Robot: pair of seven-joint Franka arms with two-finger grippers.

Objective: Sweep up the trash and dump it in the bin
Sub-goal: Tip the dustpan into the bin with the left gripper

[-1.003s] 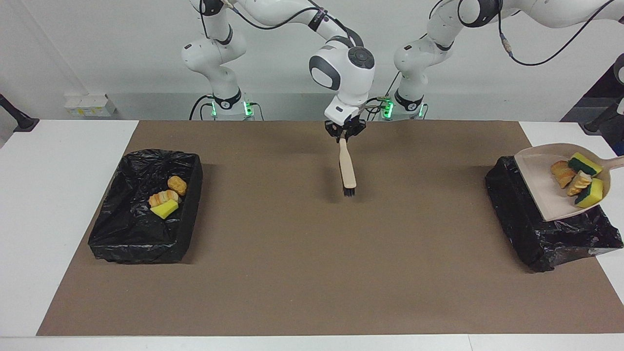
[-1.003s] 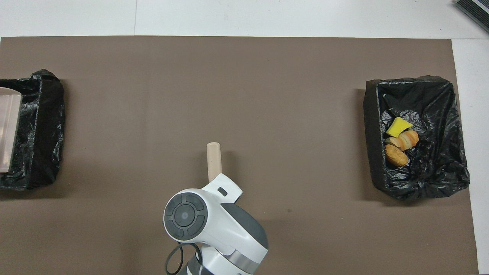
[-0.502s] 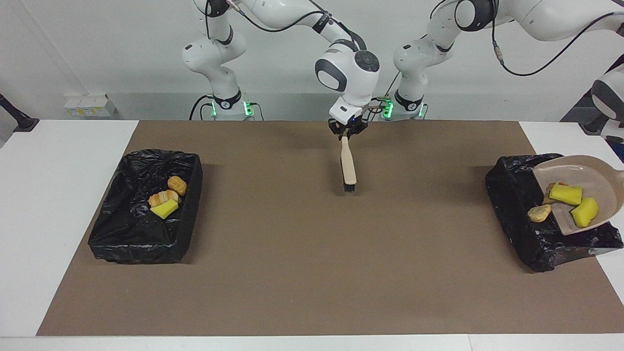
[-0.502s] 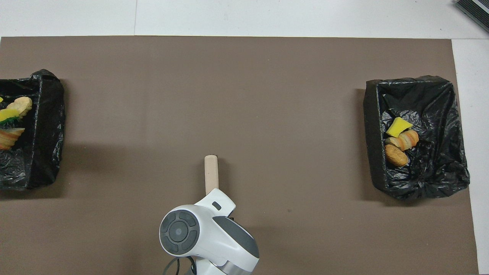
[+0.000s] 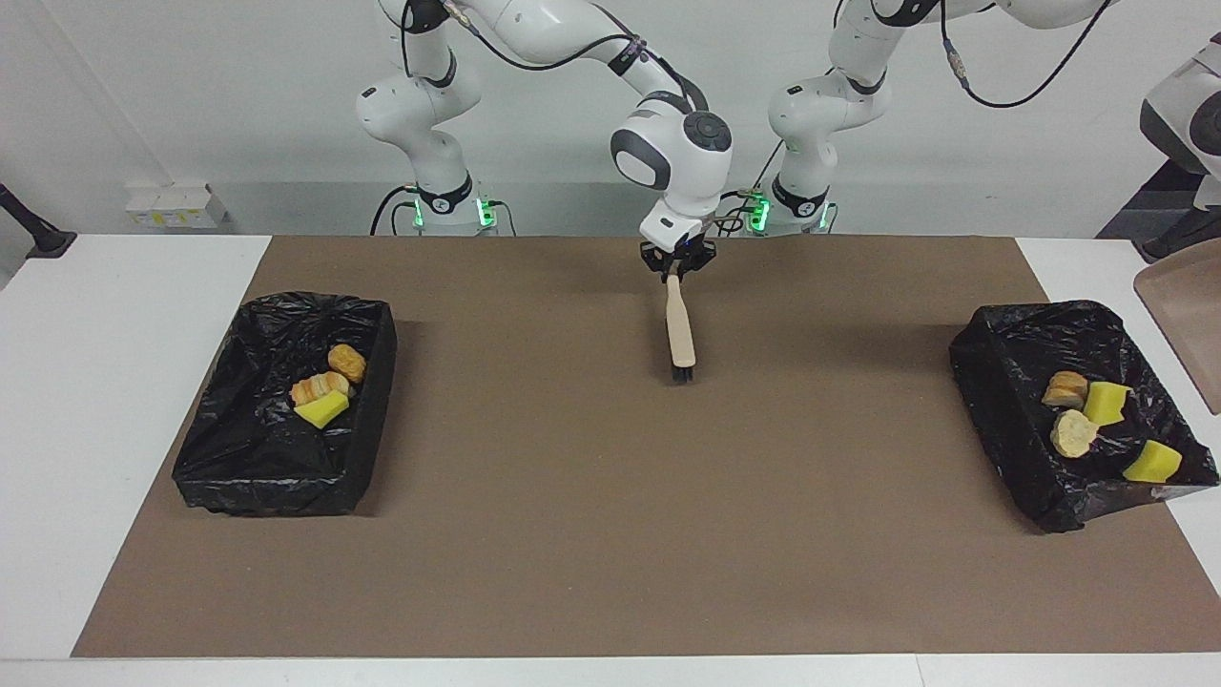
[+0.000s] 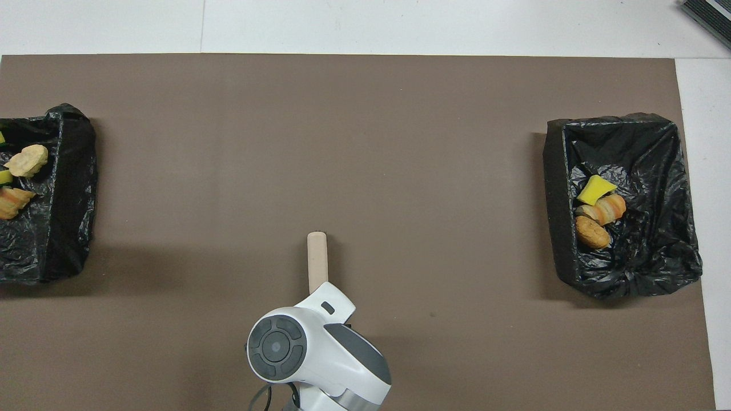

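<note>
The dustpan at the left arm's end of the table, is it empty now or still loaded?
Empty as far as it shows: the dustpan is bare, and four trash pieces lie in the bin.

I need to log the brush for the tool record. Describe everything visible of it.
The brush is slim, with a pale beige handle that looks like wood or plastic and a short tuft of black bristles at its end. It hangs tilted, bristles down over the brown mat near the table's middle, about midway between the two black-lined bins. The right hand is shut on the top of its handle. Whether the bristles touch the mat cannot be told. In the overhead view only the handle shows.
</note>
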